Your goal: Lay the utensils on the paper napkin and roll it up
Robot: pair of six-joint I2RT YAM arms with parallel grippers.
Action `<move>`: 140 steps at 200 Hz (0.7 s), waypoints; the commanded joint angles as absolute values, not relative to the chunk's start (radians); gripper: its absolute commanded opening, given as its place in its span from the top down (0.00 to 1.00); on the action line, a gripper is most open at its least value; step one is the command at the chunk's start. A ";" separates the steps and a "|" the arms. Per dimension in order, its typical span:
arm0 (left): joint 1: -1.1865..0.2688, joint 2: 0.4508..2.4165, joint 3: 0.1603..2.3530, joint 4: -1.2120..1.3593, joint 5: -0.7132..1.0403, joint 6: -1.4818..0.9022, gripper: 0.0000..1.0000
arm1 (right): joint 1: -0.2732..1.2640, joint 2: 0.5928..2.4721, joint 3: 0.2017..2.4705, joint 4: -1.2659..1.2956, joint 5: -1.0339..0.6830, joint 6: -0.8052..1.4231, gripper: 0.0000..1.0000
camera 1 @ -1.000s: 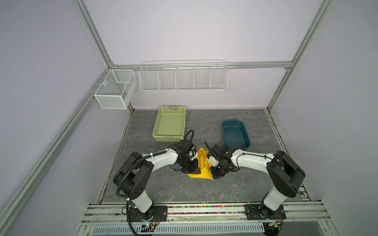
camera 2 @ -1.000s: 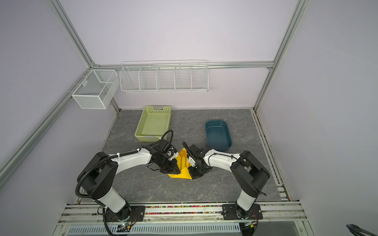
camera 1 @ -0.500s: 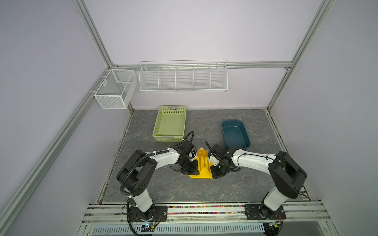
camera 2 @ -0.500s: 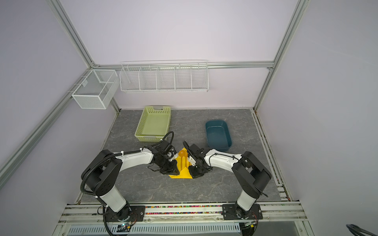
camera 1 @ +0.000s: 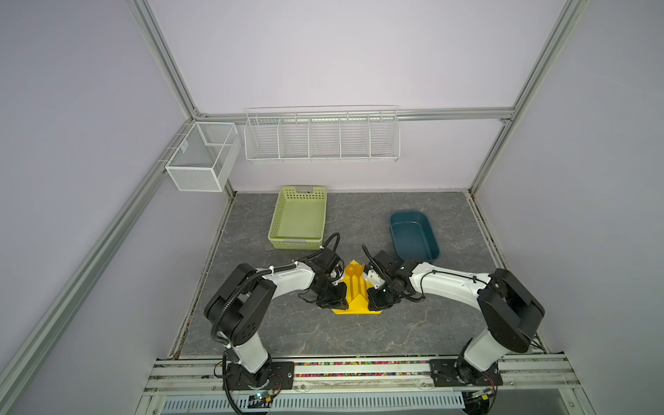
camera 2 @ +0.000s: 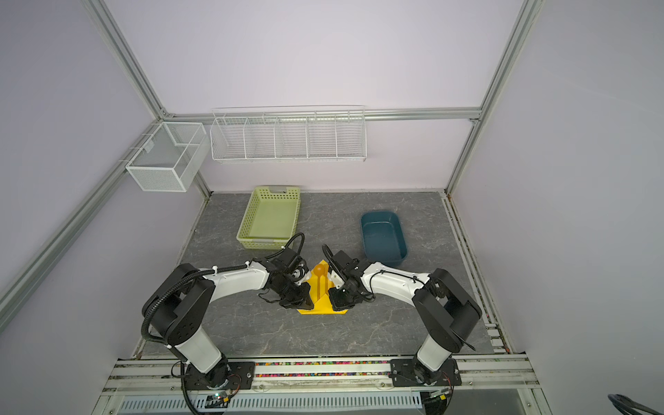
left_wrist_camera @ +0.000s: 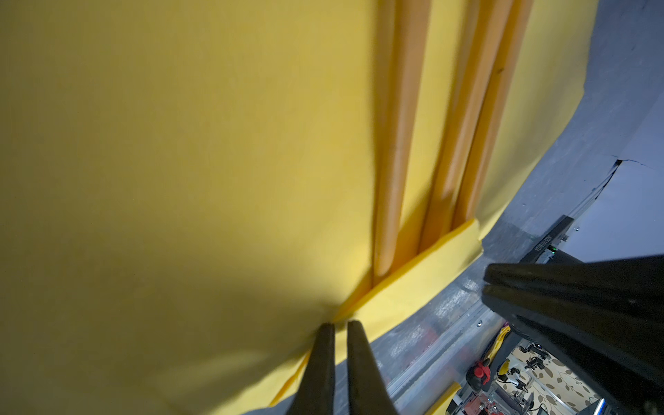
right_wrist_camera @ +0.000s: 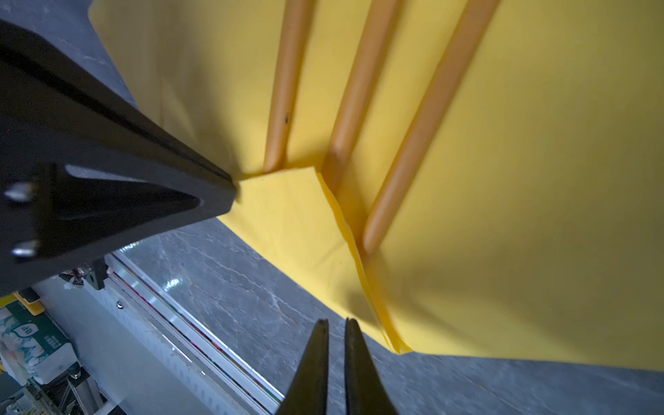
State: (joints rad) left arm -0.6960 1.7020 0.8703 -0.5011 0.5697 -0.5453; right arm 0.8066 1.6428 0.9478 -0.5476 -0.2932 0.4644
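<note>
Paper napkin (camera 1: 355, 307) sits mid-desk (camera 1: 323, 330) toward the front edge, utensils (right_wrist_camera: 359, 90) on it, handle ends at a folded-up flap (right_wrist_camera: 287, 215). We see the left gripper (left_wrist_camera: 339, 325) nearly pressed together at that flap, but we can't tell if it's pinching paper. Right gripper (right_wrist_camera: 336, 321) is near-closed over bare desk, holding nothing.

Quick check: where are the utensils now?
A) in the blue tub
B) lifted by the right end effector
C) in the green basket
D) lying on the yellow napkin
D: the three orange utensils lie side by side on the paper napkin, which has one corner folded at their handle ends.
</note>
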 commanded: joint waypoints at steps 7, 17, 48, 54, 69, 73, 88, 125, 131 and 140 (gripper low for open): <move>-0.699 1.699 0.847 -0.517 0.528 -0.552 0.90 | 0.803 1.669 0.921 -0.519 -0.302 0.504 0.88; -0.699 1.699 0.848 -0.516 0.528 -0.552 0.90 | 0.802 1.677 0.917 -0.515 -0.296 0.509 0.88; -0.699 1.697 0.847 -0.516 0.527 -0.554 0.90 | 0.802 1.669 0.919 -0.498 -0.308 0.518 0.90; -0.699 1.697 0.845 -0.515 0.526 -0.555 0.90 | 0.803 1.662 0.920 -0.486 -0.323 0.520 0.90; -0.699 1.697 0.846 -0.515 0.526 -0.555 0.91 | 0.805 1.647 0.912 -0.431 -0.392 0.522 0.90; -0.699 1.698 0.846 -0.516 0.526 -0.555 0.91 | 0.806 1.646 0.910 -0.412 -0.416 0.525 0.90; -0.699 1.698 0.848 -0.516 0.526 -0.555 0.91 | 0.809 1.660 0.907 -0.375 -0.473 0.536 0.90; -0.699 1.695 0.848 -0.515 0.525 -0.558 0.91 | 0.818 1.702 0.894 -0.359 -0.464 0.556 0.90; -0.699 1.693 0.848 -0.515 0.525 -0.558 0.91 | 0.820 1.709 0.894 -0.360 -0.459 0.558 0.90; -0.699 1.691 0.851 -0.517 0.523 -0.560 0.91 | 0.821 1.719 0.894 -0.365 -0.453 0.558 0.90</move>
